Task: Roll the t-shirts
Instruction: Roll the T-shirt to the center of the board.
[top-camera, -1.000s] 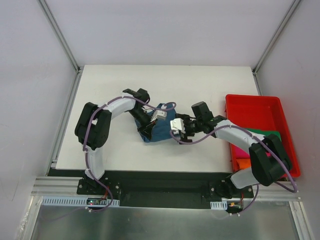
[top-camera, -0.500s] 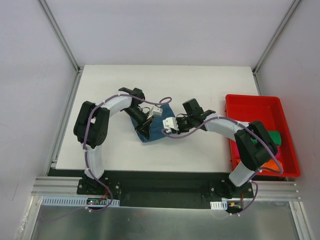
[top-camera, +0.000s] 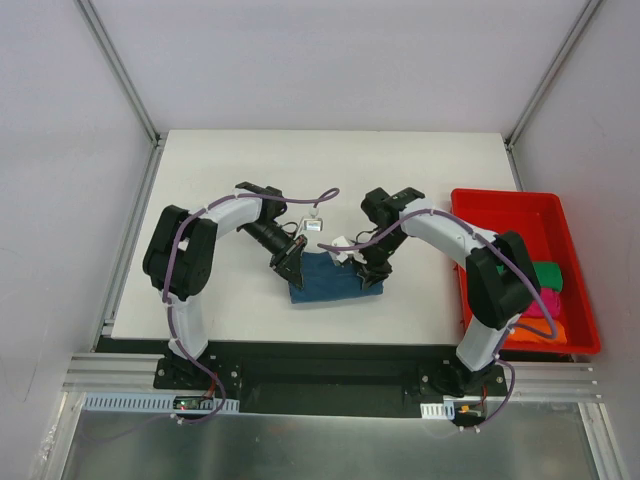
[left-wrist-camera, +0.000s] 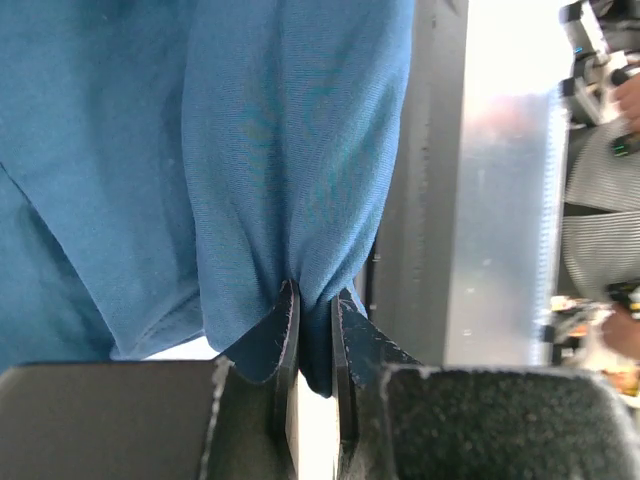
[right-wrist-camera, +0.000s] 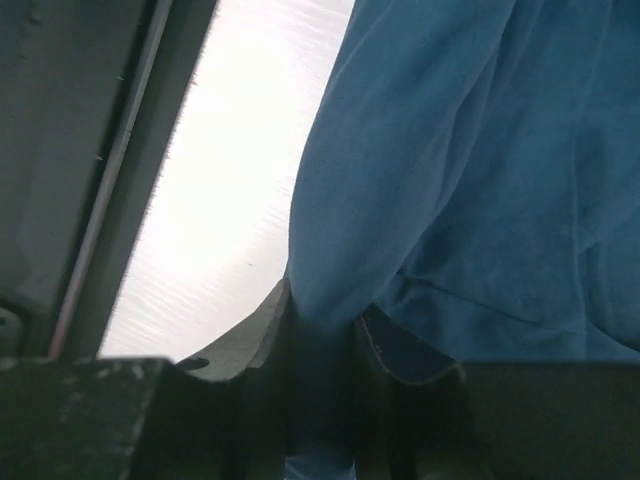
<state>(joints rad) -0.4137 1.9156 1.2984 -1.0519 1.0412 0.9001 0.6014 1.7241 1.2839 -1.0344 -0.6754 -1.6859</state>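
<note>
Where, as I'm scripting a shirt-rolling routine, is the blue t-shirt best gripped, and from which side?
Probably its near edge, one end each, from left and right, as the left pincer and right pincer do: the soft blue t-shirt bunches into a thin fold that jaws can pinch.

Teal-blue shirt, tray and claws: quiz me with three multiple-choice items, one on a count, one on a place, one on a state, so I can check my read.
1. How many shirt colours show in the red tray? A one; B three; C five.
2. Where is the teal-blue t-shirt? A on the table, between the left claw and right claw; B in the tray; C off the far edge.
3. The left claw is: A wide open; B out of view; C shut on the shirt.

B: a green one, magenta one and orange one lie there.
A: it lies between both arms' tips.
C: the wrist view shows blue cloth pinched.
</note>
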